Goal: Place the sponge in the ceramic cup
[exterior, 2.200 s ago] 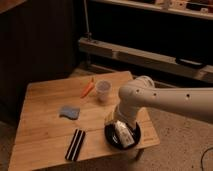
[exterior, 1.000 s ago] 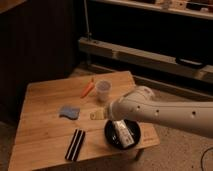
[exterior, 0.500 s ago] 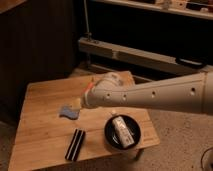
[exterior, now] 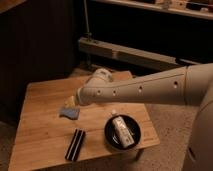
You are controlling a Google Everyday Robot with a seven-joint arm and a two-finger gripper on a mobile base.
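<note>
The blue-grey sponge [exterior: 70,113] lies flat on the left-middle of the wooden table [exterior: 40,130]. My white arm [exterior: 145,90] reaches in from the right across the table's back half. At its end, the gripper [exterior: 71,102] hangs high above the sponge's far edge and shows only as a pale tip. The ceramic cup is hidden behind the arm.
A black ridged bar [exterior: 75,145] lies near the table's front edge. A round black dish [exterior: 111,139] holding a white carton [exterior: 120,131] sits at the front right. Dark shelving and a metal rail [exterior: 130,52] stand behind the table.
The arm has swung from over the black dish at the right to the left across the table. The gripper has moved closer to the sponge. The cup is now covered by the arm.
</note>
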